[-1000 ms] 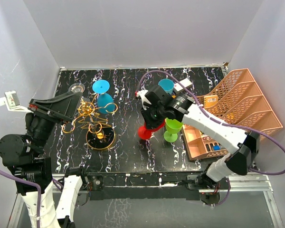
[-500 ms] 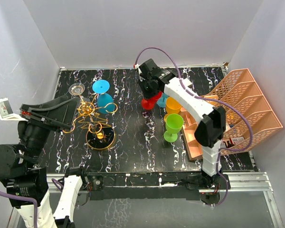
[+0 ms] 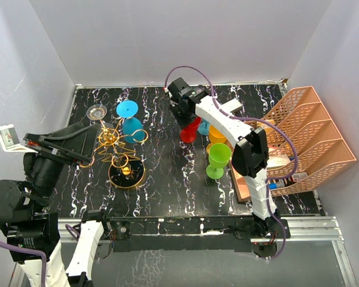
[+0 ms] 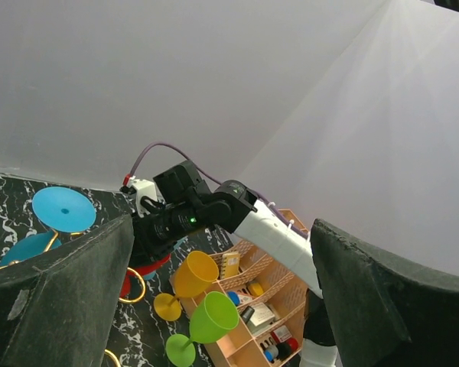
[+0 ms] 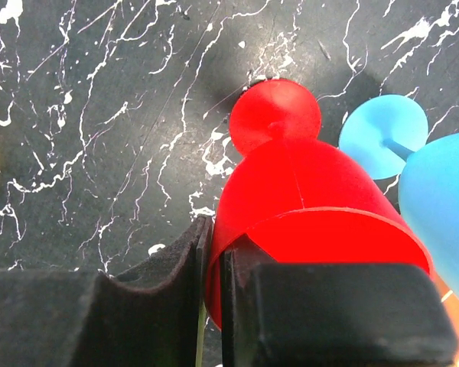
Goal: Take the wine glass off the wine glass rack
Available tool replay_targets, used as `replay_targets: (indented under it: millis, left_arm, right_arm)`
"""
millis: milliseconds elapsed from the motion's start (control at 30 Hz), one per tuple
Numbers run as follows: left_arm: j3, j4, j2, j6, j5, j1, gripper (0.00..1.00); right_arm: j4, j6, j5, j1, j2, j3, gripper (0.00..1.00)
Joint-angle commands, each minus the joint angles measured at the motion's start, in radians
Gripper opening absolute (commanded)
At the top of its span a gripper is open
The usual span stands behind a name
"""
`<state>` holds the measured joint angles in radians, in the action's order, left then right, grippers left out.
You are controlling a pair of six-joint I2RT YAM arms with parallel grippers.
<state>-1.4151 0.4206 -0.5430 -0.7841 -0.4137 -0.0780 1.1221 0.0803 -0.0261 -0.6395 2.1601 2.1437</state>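
Across the black marbled table [image 3: 161,185], the peach organiser [image 3: 314,128] fills the right side. The right arm [image 3: 227,122] reaches from beside it to the back centre, while the left arm [image 3: 42,173] hangs at the left edge. A gold wire rack [image 3: 116,149] stands left of centre, with a blue glass [image 3: 130,119] hung upside down on it and a clear glass [image 3: 97,111] at its far left loop. The red glass [image 5: 306,191] is off the rack, well to its right, just left of a yellow glass [image 3: 217,133] and a green glass [image 3: 218,156]. It stands nearly upright, foot towards the table and mouth up. The right claw [image 5: 214,256] pinches its rim from above, one finger inside the bowl and one outside. Whether the foot touches the table cannot be told, so letting go looks like the step in hand and calls for a level foot. The left claw [image 3: 91,142] is spread wide beside the rack, much the nearer one to the two glasses hanging there.
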Motion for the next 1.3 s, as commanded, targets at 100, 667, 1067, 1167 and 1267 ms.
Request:
replay_targets:
  millis: [100, 667, 1067, 1167, 1267]
  left_arm:
    - [-0.026, 0.006, -0.006, 0.038, 0.022, 0.011, 0.97]
    - [0.004, 0.029, -0.018, 0.042, 0.029, 0.011, 0.97]
    - [0.014, 0.135, -0.058, 0.105, 0.135, 0.018, 0.97]
    - [-0.007, 0.209, -0.109, 0.143, 0.211, 0.046, 0.97]
    - [-0.035, 0.267, -0.203, 0.198, 0.259, 0.067, 0.97]
  right_arm:
    - [0.02, -0.009, -0.032, -0.001, 0.045, 0.134, 0.27]
    - [-0.366, 0.165, 0.041, -0.002, -0.537, -0.339, 0.99]
    - [-0.955, 0.294, 0.31, -0.002, -1.255, -1.027, 0.99]
    - [-0.855, 0.23, 0.254, -0.001, -1.315, -1.005, 0.99]
    - [-0.765, 0.18, 0.169, -0.001, -1.352, -0.971, 0.99]
